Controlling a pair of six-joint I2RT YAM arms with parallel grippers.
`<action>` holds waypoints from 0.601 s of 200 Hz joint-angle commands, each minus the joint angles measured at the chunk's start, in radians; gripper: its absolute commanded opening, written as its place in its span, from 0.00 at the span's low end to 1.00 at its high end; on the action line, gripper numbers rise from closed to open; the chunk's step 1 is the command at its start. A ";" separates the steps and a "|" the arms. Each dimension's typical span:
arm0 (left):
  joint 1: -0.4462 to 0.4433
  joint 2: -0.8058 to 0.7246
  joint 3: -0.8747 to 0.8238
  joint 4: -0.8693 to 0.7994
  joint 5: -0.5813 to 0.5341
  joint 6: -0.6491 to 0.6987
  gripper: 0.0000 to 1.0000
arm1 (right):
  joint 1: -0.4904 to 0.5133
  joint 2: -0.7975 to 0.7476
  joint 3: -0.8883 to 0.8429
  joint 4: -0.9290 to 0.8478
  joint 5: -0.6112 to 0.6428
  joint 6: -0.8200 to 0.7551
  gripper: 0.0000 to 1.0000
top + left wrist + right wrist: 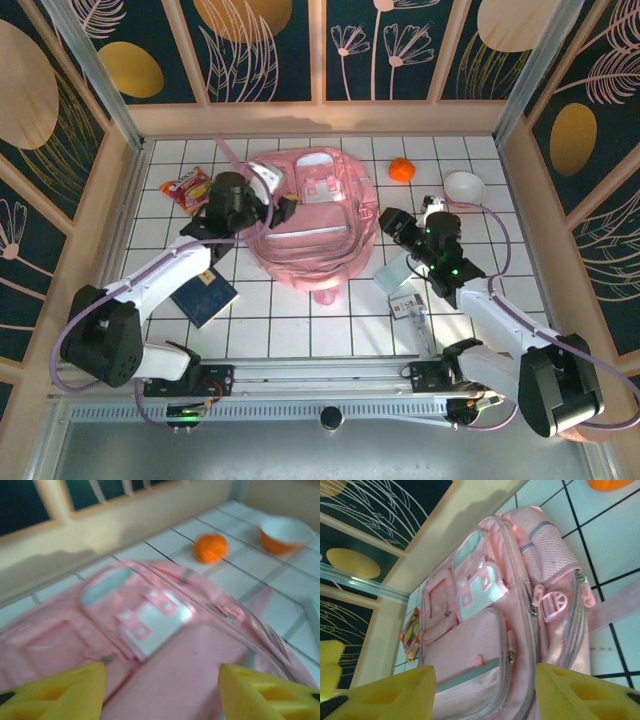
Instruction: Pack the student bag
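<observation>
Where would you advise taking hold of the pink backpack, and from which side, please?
Pinch the backpack along its soft side by the mesh pocket, coming from the right. It lies flat, front up, so its broad face probably offers little to pinch, while that side bulges up facing the open right gripper.

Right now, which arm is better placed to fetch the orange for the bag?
Probably the right. The orange lies right of the student bag, nearer the right gripper; the left gripper would have to cross the bag.
</observation>
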 commanded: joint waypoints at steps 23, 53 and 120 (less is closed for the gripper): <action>-0.113 0.155 0.090 -0.244 0.064 0.389 0.66 | -0.007 -0.013 -0.030 0.094 -0.114 -0.044 0.56; -0.155 0.226 0.130 -0.266 0.106 0.468 0.66 | -0.007 -0.019 -0.052 0.126 -0.129 -0.044 0.56; -0.182 0.308 0.159 -0.255 0.186 0.594 0.66 | -0.005 -0.053 -0.083 0.115 -0.124 -0.054 0.56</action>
